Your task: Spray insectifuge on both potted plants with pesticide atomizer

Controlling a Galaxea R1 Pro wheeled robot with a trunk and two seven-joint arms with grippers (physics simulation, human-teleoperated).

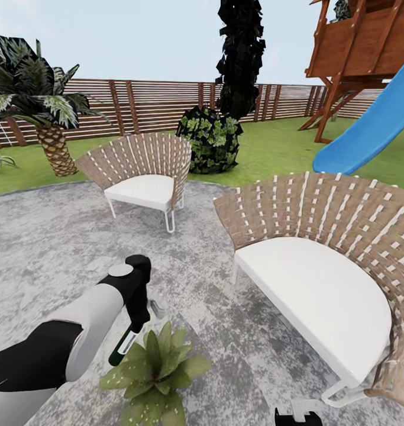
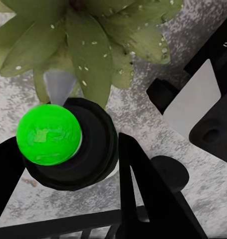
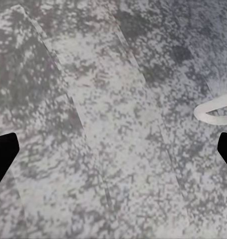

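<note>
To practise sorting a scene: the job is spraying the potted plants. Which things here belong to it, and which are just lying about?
Belong: pesticide atomizer, held by the left gripper; potted plant.
Just about: near chair, far chair, palm, slide, fence.

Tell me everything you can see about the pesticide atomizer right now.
The pesticide atomizer is a slim dark-green bottle with a white label, held tilted in the left end effector just above and beside a potted plant. From the left wrist, its head shows a bright green dot aimed toward leaves speckled with white droplets.
</note>
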